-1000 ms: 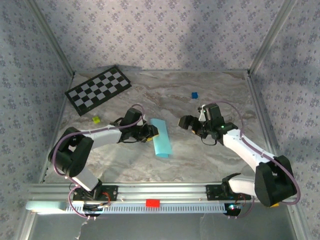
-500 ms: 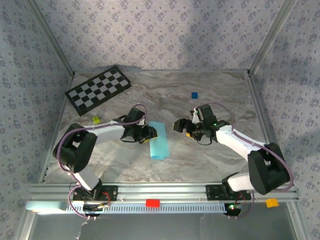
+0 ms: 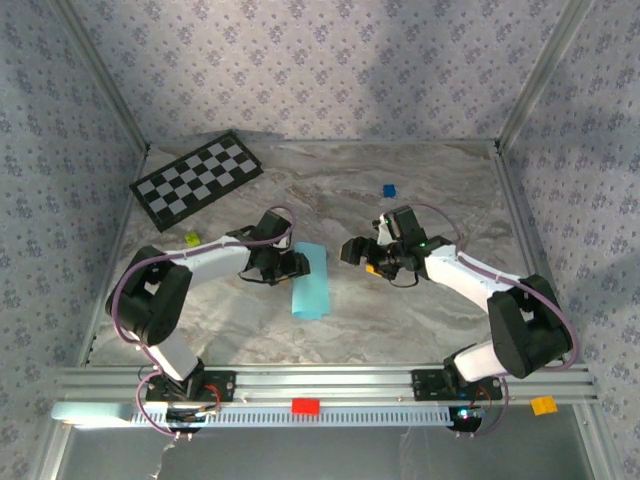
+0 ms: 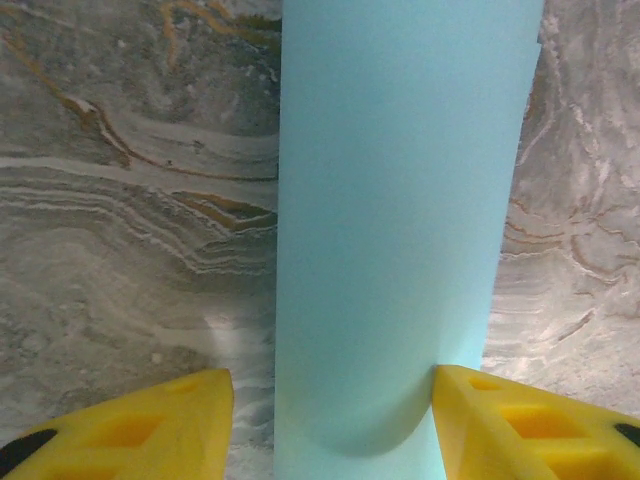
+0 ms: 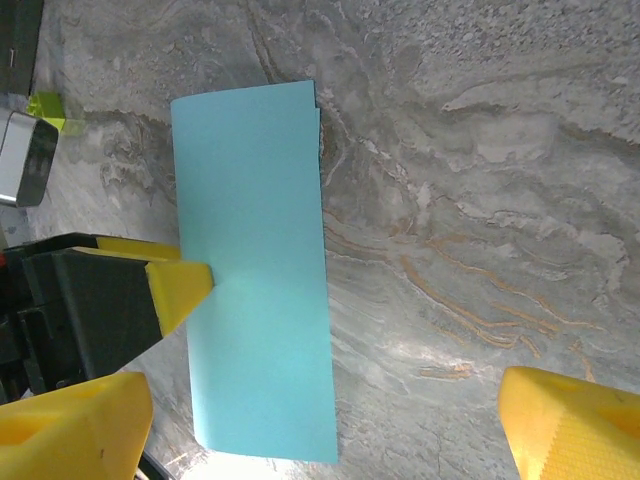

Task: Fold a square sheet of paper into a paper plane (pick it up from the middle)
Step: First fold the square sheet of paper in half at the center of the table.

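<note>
Folded square sheet of paper [image 3: 310, 282] lay flat on the table [image 3: 400, 315] between both arms. Left gripper [image 4: 332, 400] was spread, at the middle of one long side, pinching nothing. Right gripper [image 5: 325, 420] gaped wide nearby. Risk: a finger nudging the loose sheet could skew it or spring the fold.

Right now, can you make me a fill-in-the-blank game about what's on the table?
1. The paper is light ____.
2. The checkerboard is black and ____.
3. The right tool has its jaws ____.
4. The left tool's fingers are ____.

Missing words: blue, white, open, yellow.
</note>
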You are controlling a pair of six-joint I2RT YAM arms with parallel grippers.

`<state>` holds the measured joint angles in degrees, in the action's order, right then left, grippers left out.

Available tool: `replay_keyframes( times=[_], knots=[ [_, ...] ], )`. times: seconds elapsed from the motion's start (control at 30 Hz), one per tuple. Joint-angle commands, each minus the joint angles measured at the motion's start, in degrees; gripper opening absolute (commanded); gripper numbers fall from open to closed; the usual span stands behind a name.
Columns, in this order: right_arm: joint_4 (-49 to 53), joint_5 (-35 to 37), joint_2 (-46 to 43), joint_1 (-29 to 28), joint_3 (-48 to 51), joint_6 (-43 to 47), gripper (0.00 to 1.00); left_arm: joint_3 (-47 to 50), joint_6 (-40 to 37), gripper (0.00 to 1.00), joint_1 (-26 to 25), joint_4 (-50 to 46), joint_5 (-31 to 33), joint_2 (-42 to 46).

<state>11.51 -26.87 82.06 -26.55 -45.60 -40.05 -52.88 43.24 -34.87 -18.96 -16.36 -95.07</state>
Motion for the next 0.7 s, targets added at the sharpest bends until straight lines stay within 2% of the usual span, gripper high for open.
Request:
replay_keyframes(
  times=[0.0, 0.23, 0.67],
  knots=[
    [0.1, -1.3, 1.4, -0.8, -1.7, 1.0, 0.91, -2.1, -2.8, 0.52, 0.1, -3.6, 1.5, -0.2],
    [-0.3, -1.4, 2.9, -2.3, -2.3, 0.7, 0.88, -3.1, -5.6, 0.46, 1.0, -5.6, 1.9, -0.7],
    [1.2, -1.0, 3.9, -3.1, -3.2, 1.2, 0.87, -7.0, -13.5, 0.45, 1.1, -10.9, 0.2, -5.7]
  ],
)
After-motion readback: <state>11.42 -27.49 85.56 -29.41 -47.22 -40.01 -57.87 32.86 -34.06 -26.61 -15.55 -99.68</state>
